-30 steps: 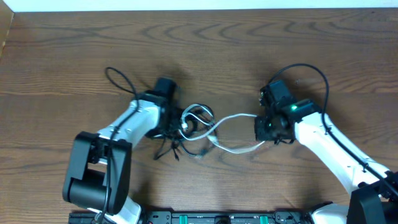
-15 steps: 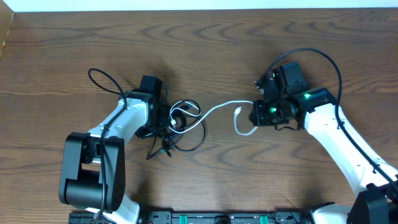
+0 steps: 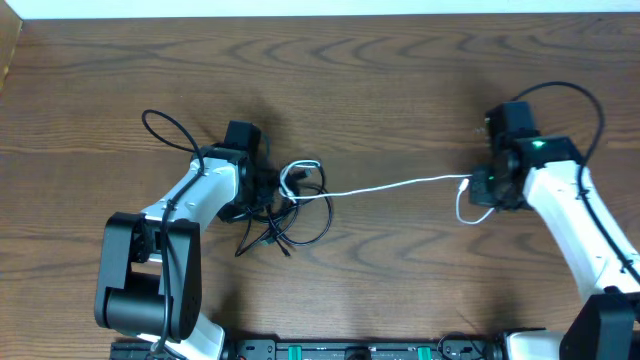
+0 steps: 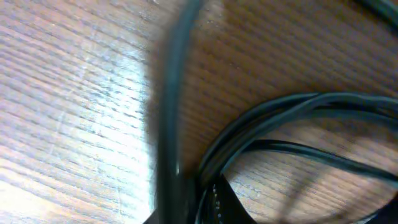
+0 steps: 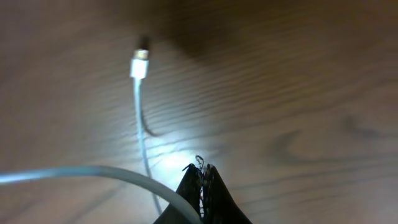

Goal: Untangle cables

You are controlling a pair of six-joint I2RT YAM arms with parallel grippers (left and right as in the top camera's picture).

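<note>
The right jaws clamped the white cable (image 3: 400,186), taut across the table (image 3: 400,80) from centre to right. The left jaws gripped the black cables (image 4: 336,102), centre-left.

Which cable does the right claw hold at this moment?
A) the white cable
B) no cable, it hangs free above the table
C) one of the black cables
A: the right claw is shut on the white cable, which stretches away from it in a nearly straight line, with its plug end lying loose beside the claw.
</note>
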